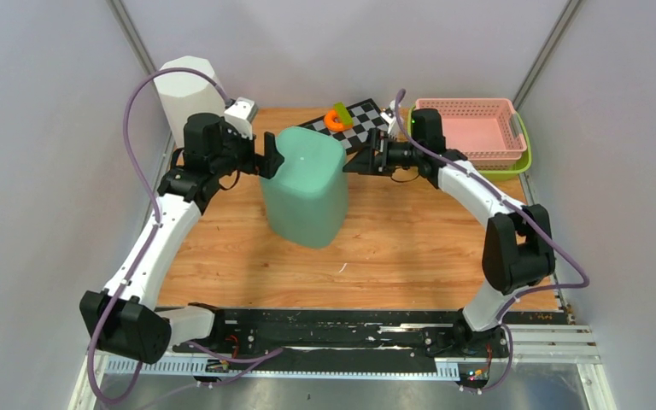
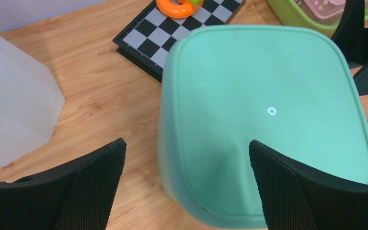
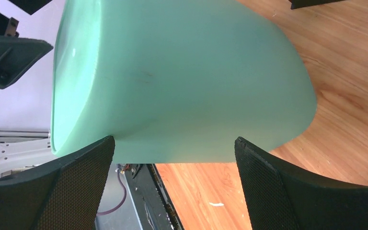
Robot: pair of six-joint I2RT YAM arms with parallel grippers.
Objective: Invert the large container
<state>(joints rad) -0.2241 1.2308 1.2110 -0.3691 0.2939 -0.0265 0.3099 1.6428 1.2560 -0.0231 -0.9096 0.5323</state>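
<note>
The large mint-green container is held up off the wooden table between my two grippers with its closed flat face up; a small white dot marks that face. My left gripper is open at the container's upper left edge; in the left wrist view the gripper straddles the near corner, with one finger over the top face and the other over the table. My right gripper is open at the container's upper right side. In the right wrist view the green side wall fills the space just beyond the gripper.
A tall white faceted block stands at the back left. A checkerboard with an orange ring toy lies behind the container. A pink basket sits in a green tray at the back right.
</note>
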